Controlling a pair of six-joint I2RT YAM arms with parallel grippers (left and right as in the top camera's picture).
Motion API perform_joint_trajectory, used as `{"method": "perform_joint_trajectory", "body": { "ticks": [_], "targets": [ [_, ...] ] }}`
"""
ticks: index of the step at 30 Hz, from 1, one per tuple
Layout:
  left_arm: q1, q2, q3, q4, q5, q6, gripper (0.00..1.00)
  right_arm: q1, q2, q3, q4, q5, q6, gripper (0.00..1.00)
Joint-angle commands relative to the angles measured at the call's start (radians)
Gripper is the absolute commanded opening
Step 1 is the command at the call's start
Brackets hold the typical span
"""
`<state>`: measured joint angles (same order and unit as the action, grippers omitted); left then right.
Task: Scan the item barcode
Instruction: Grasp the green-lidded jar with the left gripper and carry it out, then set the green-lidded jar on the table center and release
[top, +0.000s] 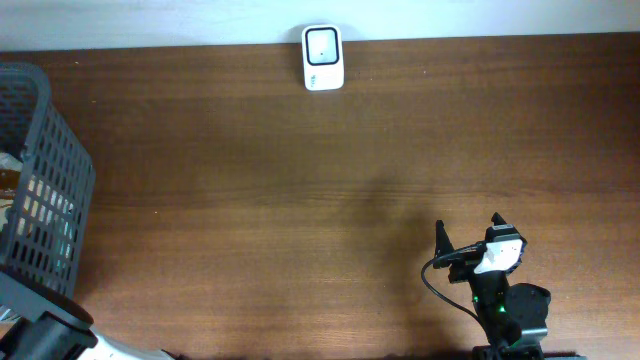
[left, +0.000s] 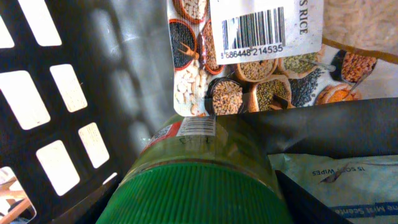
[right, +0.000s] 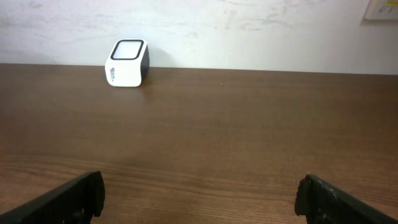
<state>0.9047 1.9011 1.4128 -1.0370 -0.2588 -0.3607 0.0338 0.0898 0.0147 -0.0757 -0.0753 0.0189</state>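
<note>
My left gripper (left: 199, 208) is down inside the dark mesh basket (top: 45, 190), its jaws closed against both sides of the green ribbed lid of a jar (left: 199, 149). The jar's label shows a small barcode. Behind it lies a grain packet (left: 255, 87) with a large barcode sticker (left: 252, 31). The white scanner (top: 323, 57) stands at the table's far edge, also in the right wrist view as the scanner (right: 127, 63). My right gripper (top: 468, 232) is open and empty near the front right, fingers wide apart over bare wood in its own view (right: 199, 193).
A wipes pack (left: 348, 180) lies in the basket to the right of the jar. The basket wall (left: 93, 81) stands close on the left of the jar. A pale wall runs behind the scanner.
</note>
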Motion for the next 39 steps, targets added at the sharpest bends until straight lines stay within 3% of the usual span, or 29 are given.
{"method": "perform_joint_trajectory", "body": {
  "ticks": [1,5,10,13,15,22,28,32,39],
  "targets": [
    [0.008,0.017,-0.004,-0.015,0.008,-0.006,0.54,0.005,-0.006,-0.003,-0.005,0.002,0.003,0.98],
    [0.008,0.017,0.21,-0.129,0.091,-0.006,0.53,0.005,-0.006,-0.003,-0.005,0.002,0.003,0.98],
    [-0.03,0.017,0.807,-0.357,0.205,-0.005,0.52,0.005,-0.006,-0.003,-0.005,0.002,0.003,0.98],
    [-0.126,0.013,1.092,-0.423,0.267,-0.005,0.51,0.005,-0.006,-0.003,-0.005,0.002,0.003,0.98],
    [-0.265,-0.009,1.2,-0.458,0.268,-0.005,0.51,0.005,-0.006,-0.003,-0.005,0.002,0.003,0.98],
    [-1.079,0.044,1.183,-0.474,0.181,0.01,0.51,0.005,-0.006,-0.003,-0.005,0.002,0.003,0.98],
    [-1.513,0.394,1.109,-0.412,0.195,0.01,0.52,0.005,-0.006,-0.003,-0.005,0.002,0.003,0.98],
    [-1.667,0.563,1.109,-0.414,0.293,0.01,0.53,0.005,-0.006,-0.003,-0.005,0.002,0.003,0.98],
    [-1.718,0.669,1.107,-0.327,0.312,0.009,0.53,0.005,-0.006,-0.003,-0.005,0.002,0.003,0.98]
  ]
}}
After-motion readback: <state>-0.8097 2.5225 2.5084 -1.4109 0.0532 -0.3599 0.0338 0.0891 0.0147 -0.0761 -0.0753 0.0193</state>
